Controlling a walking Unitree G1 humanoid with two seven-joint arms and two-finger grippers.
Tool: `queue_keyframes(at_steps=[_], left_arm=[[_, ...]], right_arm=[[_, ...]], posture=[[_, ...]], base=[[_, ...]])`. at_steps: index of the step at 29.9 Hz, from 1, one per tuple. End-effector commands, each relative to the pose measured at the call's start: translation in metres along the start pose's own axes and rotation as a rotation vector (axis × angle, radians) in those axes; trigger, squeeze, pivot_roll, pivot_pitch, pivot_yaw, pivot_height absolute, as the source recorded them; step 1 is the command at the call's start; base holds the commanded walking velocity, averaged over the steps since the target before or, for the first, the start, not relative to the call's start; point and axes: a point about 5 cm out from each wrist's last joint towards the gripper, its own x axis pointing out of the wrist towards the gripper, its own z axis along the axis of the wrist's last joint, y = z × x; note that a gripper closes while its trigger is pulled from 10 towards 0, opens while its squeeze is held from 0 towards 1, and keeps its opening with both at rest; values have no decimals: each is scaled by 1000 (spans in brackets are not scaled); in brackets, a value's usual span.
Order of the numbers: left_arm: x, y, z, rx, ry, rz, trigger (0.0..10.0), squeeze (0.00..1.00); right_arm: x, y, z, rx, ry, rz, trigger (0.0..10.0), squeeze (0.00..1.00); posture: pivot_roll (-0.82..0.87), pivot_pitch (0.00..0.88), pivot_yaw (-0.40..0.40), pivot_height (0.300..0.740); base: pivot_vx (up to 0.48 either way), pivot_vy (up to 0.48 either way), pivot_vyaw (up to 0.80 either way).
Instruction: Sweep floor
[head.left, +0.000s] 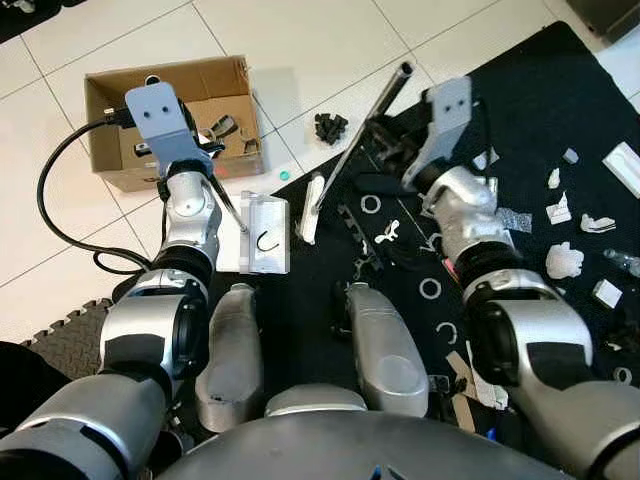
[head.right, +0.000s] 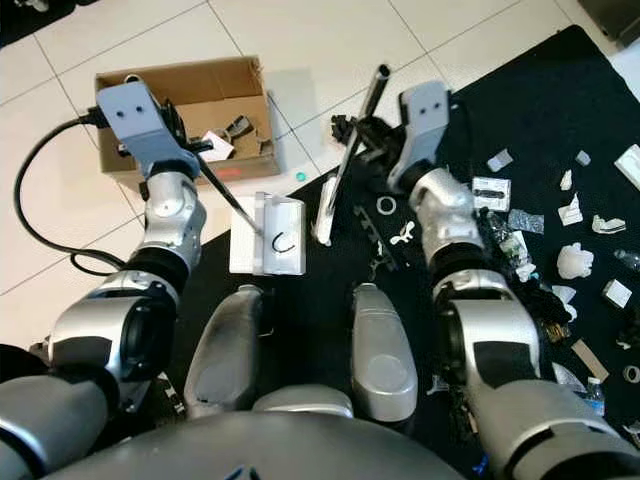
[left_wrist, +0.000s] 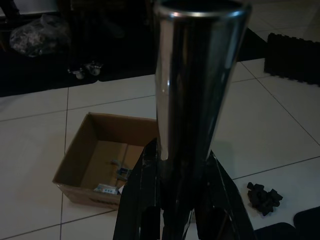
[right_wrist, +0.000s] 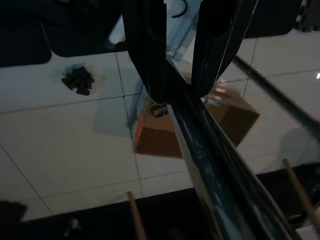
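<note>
The robot's silver torso (head.left: 320, 440) hides the near mat; left gripper (left_wrist: 182, 200) clamps the dustpan pole (left_wrist: 192, 85), right gripper (right_wrist: 175, 75) the broom handle (head.left: 360, 130).

Glossy polished-metal broom tube (left_wrist: 195, 80); matt brown corrugated-cardboard box (head.left: 110, 95); smooth glossy white floor tiles (head.left: 300, 40); matt black mat (head.left: 540, 110).

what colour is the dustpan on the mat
White dustpan, with a black hook shape lying in it; clearest in the right eye view.

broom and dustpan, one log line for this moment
left claw shut on chrome dustpan handle | right claw shut on chrome broom pole | white dustpan on black mat | debris unswept
</note>
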Motion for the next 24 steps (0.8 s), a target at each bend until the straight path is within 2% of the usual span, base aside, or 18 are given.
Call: queue_keyframes(at_steps=[1,4,8,14,16,17,21,24], left_arm=[[-17,9,-34,39,165,18,10000,0],[-16,9,-34,39,165,18,10000,0],[-16,8,-34,38,164,17,10000,0],[-15,4,-33,33,164,8,10000,0],[-15,4,-33,33,164,8,10000,0],[-15,4,-32,32,163,8,10000,0],[-16,4,-32,32,163,8,10000,0],[-15,5,-33,32,164,10,10000,0]], right_arm=[[-10,4,-27,21,115,0,10000,0],[-10,4,-28,12,116,-7,10000,0],[-7,-2,-16,40,50,-44,10000,0],[-2,-26,36,75,-171,-89,10000,0],[-2,-29,41,82,-195,-94,10000,0],[-3,-36,51,80,-226,-114,10000,0],[-7,-43,52,58,-217,-135,10000,0],[-12,-46,44,44,-175,-150,10000,0]], posture=[[-37,224,-21,740],[-39,220,-21,740],[-38,218,-22,740],[-49,214,-24,740],[-49,214,-24,740],[-49,214,-24,740],[-49,214,-24,740],[-50,211,-25,740]], base=[[0,0,0],[0,0,0],[0,0,0],[0,0,0],[0,0,0],[0,0,0],[0,0,0],[0,0,0]])
